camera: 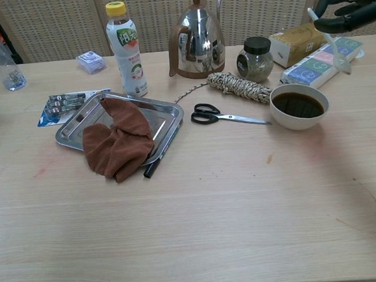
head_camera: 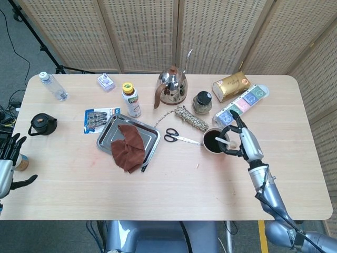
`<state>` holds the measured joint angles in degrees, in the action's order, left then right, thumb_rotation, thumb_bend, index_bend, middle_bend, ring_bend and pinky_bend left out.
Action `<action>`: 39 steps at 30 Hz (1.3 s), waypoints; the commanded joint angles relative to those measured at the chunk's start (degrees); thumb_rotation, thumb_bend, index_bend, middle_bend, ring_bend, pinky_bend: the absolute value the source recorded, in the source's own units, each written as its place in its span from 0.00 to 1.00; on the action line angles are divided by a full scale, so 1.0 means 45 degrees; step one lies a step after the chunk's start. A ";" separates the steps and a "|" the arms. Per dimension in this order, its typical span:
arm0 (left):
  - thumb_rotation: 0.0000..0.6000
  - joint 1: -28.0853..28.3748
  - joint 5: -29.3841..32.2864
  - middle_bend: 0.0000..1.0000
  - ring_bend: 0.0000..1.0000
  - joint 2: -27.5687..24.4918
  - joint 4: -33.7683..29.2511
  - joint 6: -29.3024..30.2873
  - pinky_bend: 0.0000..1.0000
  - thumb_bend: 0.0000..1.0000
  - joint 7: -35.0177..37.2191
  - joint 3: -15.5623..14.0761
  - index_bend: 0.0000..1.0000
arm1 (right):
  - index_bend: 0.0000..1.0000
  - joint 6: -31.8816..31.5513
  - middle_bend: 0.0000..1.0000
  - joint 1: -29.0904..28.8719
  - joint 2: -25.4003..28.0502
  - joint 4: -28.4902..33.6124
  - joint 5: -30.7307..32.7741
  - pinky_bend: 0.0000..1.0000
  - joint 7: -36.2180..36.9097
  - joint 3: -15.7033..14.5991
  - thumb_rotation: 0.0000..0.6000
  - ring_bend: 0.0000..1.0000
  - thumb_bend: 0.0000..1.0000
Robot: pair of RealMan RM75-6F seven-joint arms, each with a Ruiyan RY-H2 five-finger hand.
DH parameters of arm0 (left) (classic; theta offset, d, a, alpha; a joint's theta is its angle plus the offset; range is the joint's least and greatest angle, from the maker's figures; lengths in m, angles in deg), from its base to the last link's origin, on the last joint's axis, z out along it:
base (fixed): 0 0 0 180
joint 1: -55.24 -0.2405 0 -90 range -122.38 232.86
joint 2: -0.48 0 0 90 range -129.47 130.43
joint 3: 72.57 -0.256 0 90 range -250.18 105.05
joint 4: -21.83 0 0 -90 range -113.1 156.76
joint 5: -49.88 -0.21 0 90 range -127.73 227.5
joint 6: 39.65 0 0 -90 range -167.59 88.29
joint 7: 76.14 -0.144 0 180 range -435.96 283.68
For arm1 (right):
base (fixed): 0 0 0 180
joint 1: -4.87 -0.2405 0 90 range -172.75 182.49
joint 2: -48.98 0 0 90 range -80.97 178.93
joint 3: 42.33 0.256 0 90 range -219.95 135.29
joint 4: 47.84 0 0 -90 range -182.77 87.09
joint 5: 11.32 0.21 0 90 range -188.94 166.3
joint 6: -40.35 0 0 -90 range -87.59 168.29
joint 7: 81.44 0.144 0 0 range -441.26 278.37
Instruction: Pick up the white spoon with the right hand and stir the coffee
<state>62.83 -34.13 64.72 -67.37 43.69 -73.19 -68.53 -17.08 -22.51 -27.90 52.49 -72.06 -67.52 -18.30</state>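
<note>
While raised above the table: right hand [head_camera: 241, 141] grasps the white spoon [camera: 330, 41], held over the bowl's right side.
Spoon tilt: handle up in the fingers, bowl end slanting down, apart from the coffee in the chest view.
Coffee bowl [camera: 299, 106]: on the table, just right of the scissors [camera: 225, 115].
Left hand [head_camera: 9, 162]: at the table's left edge, fingers spread, holding nothing.

Pale wood-grain table [camera: 200, 230]. Rust-brown cloth [camera: 116, 142] on silver metal tray [camera: 167, 116]. White plastic spoon [camera: 329, 41]; white bowl [camera: 299, 117] of dark brown coffee [camera: 299, 105].
</note>
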 commanded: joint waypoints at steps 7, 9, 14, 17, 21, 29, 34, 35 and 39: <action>1.00 0.0093 0.0229 0.00 0.00 0.0074 0.0037 -0.0231 0.00 0.00 -0.0183 0.0061 0.00 | 0.58 0.0943 0.00 -0.1546 -0.1631 -0.1354 0.1313 0.04 0.0216 0.0430 1.00 0.00 0.44; 1.00 0.0124 0.0280 0.00 0.00 0.0085 0.0049 -0.0294 0.00 0.00 -0.0207 0.0079 0.00 | 0.58 0.1163 0.00 -0.1924 -0.2187 -0.2043 0.1391 0.03 0.0349 0.0443 1.00 0.00 0.44; 1.00 0.0126 0.0403 0.00 0.00 0.0085 0.0072 -0.0337 0.00 0.00 -0.0172 0.0120 0.00 | 0.58 0.1329 0.00 -0.2518 -0.3384 -0.3882 0.1107 0.02 0.0678 0.0294 1.00 0.00 0.44; 1.00 0.0130 0.0501 0.00 0.00 0.0077 0.0097 -0.0384 0.00 0.00 -0.0119 0.0154 0.00 | 0.58 0.1367 0.00 -0.2659 -0.3885 -0.4727 0.0847 0.02 0.1038 0.0190 1.00 0.00 0.44; 1.00 0.0154 0.0585 0.00 0.00 0.0063 0.0112 -0.0456 0.00 0.00 -0.0092 0.0183 0.00 | 0.58 0.1355 0.00 -0.2793 -0.4367 -0.5663 0.0393 0.01 0.1434 0.0033 1.00 0.00 0.44; 1.00 0.0219 0.0779 0.00 0.00 0.0132 0.0139 -0.0588 0.00 0.00 -0.0270 0.0250 0.00 | 0.58 0.1311 0.00 -0.2960 -0.5213 -0.7083 -0.0263 0.01 0.2100 -0.0269 1.00 0.00 0.44; 1.00 0.0219 0.0825 0.00 0.00 0.0131 0.0135 -0.0600 0.00 0.00 -0.0263 0.0265 0.00 | 0.59 0.1276 0.00 -0.3088 -0.5607 -0.8027 -0.0752 0.01 0.2571 -0.0399 1.00 0.00 0.45; 1.00 0.0217 0.0847 0.00 0.00 0.0126 0.0140 -0.0600 0.00 0.00 -0.0251 0.0276 0.00 | 0.59 0.1245 0.00 -0.3094 -0.5644 -0.8184 -0.0843 0.01 0.2684 -0.0407 1.00 0.00 0.45; 1.00 0.0232 0.0913 0.00 0.00 0.0119 0.0168 -0.0647 0.00 0.00 -0.0212 0.0303 0.00 | 0.59 0.1128 0.00 -0.3052 -0.5614 -0.8448 -0.1135 0.01 0.3154 -0.0396 1.00 0.00 0.45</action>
<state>63.86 -30.03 65.25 -66.63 40.80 -74.15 -67.17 -11.77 -36.29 -53.16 14.83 -76.70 -53.88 -20.05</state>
